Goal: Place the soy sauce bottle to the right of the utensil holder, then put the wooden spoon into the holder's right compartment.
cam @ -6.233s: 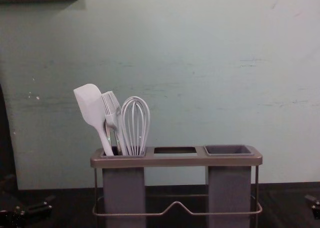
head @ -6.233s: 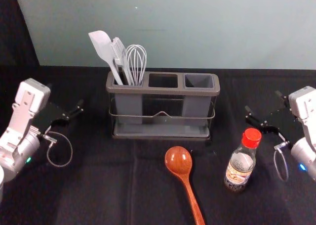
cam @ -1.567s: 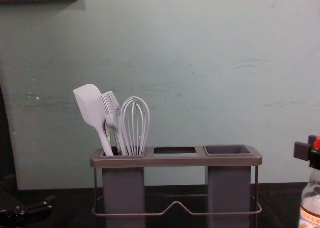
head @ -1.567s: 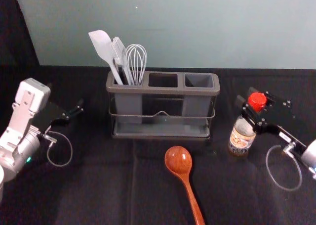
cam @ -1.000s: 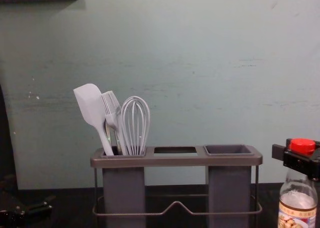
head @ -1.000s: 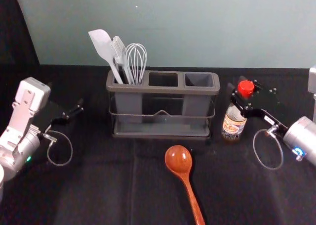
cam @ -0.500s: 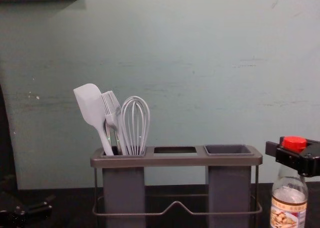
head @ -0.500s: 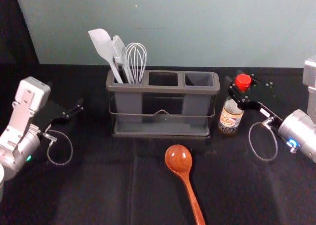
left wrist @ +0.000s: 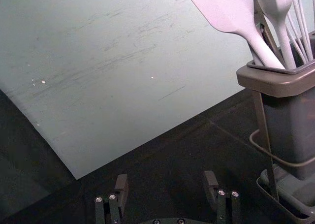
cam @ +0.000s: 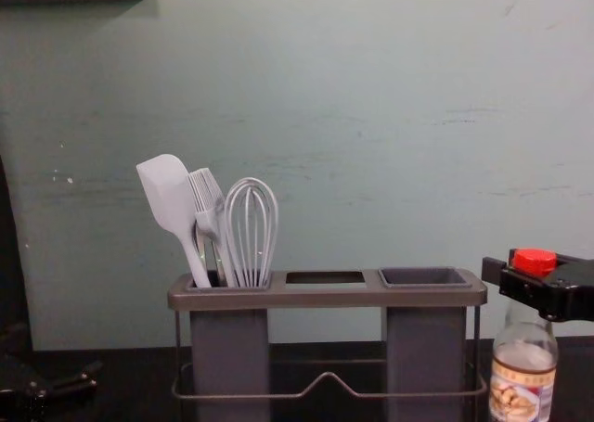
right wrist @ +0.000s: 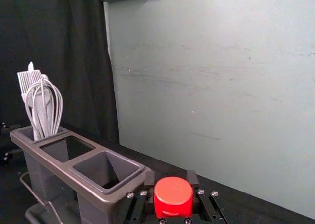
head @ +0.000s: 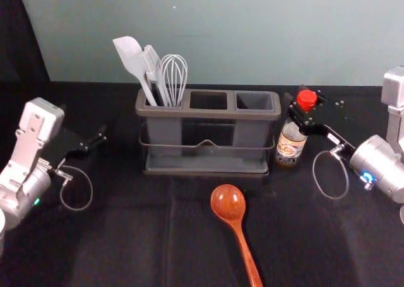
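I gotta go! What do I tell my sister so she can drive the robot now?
Left gripper: open, idle, left of the utensil holder.
Right gripper: gripping the soy sauce bottle below its cap.
Done: bottle is right of the holder, not released.
Wooden spoon: lying in front of the holder.
Left: release bottle, put spoon in right compartment.

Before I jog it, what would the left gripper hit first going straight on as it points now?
Probably the wall: the left gripper seems to point past the left end of the holder, though depth is unclear.
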Controlling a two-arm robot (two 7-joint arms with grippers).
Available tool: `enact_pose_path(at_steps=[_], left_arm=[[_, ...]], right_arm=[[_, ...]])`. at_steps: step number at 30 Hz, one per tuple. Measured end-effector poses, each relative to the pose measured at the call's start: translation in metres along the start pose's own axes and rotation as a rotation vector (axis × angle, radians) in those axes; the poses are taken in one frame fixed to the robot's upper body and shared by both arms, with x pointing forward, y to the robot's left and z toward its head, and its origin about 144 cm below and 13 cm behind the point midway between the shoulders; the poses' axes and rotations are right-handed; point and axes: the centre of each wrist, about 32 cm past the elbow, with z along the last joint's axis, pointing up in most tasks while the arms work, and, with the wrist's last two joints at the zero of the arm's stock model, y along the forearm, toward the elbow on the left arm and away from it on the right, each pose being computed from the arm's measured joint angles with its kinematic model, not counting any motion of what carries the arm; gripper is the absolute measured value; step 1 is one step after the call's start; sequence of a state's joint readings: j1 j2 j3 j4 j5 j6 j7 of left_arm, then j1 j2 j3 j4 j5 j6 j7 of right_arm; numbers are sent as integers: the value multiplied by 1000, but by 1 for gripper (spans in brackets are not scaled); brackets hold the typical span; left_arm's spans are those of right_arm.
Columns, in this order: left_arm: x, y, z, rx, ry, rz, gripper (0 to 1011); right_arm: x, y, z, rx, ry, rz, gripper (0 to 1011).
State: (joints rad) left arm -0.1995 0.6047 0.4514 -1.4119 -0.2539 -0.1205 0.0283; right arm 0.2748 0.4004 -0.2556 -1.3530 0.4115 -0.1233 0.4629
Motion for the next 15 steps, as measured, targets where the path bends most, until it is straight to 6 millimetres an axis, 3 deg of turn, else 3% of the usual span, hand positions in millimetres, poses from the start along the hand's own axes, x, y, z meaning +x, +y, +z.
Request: enact_pose_path(at_steps=[8, 15], left_arm=[[0, 0, 0, 0, 0, 0, 1005], [0, 0, 0, 0, 0, 0, 1005]], right_arm=[[-1, 3, 3, 19, 3, -1, 621], [-1, -1, 17, 56, -18, -8, 859]])
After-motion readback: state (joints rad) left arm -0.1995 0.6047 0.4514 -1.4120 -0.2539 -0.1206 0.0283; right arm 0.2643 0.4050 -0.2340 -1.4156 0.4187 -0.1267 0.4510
